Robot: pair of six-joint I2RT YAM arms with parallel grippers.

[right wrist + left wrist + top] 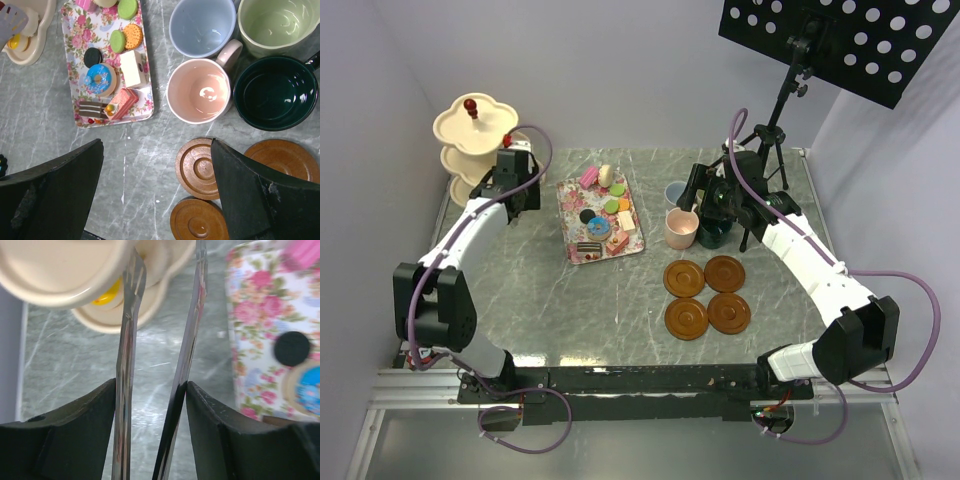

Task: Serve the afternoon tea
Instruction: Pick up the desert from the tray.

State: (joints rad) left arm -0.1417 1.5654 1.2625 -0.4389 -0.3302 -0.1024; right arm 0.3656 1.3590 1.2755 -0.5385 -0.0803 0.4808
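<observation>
Nearest the arm bases, four brown saucers are lying in a two-by-two cluster on the grey marbled counter, close together. The right end effector is hovering over them and over the mugs, its jaws spread wide and gripping nothing.

Just beyond the saucers, the four mugs are standing upright and bunched together. The pink mug is sitting beside the dark green mug, with the light blue mug and the light green mug behind them.

To the left of the mugs, the floral tray is lying flat and carrying most of the toy cakes. Among them I am picking out a blue doughnut, a green macaron, a cream block and layered slices at its near end.

Farther left, the left end effector is pinching the metal tongs between its fingers, partly closed on them. The two blades are standing apart and pointing toward the cream three-tier stand, which is standing at the far left corner. A yellow piece is resting on one of its lower tiers, right beside the tip of the left blade; I cannot tell whether they are touching.
</observation>
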